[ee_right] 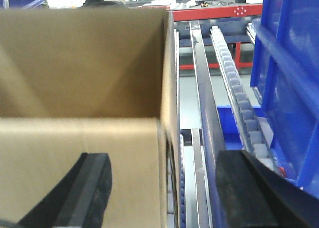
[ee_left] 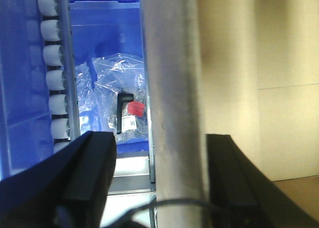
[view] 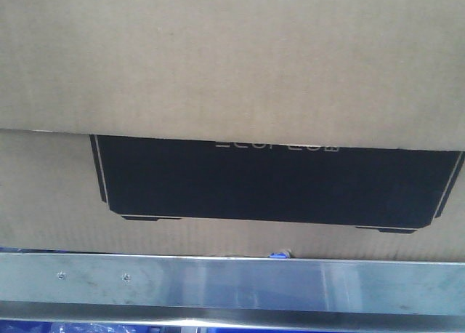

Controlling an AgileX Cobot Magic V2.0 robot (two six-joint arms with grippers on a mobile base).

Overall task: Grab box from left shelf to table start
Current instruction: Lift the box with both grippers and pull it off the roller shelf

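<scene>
Box: The box (view: 232, 57) is seen on the shelf (view: 378, 289), just behind the shiny rail (view: 232, 283). Most of the front view is filled by it. Its top is seen open in the right wrist view.
Panel: A black panel (view: 276, 184) with a thin white line is printed on the box. The white letters (view: 276, 145) are half hidden by a cardboard edge, so they cannot be read.
Rail: Two small screws (view: 60, 276) are seen near its left end.
Left gripper: The left gripper (ee_left: 159, 136) is held wide apart, with nothing clamped. A side wall of the box is seen between the two fingers. The rest of the box is seen just right of the wall.
Right gripper: The right gripper (ee_right: 164, 157) is held wide apart too. One side wall of the box is seen between its fingers, but it is not squeezed.
Bin: A blue bin (ee_left: 99, 19) is seen left of the box. Clear bags (ee_left: 117, 71) and a black part (ee_left: 122, 113) with a red tag (ee_left: 135, 108) are kept in it.
Rollers: A row of white rollers (ee_left: 52, 54) is seen beside the bin.
</scene>
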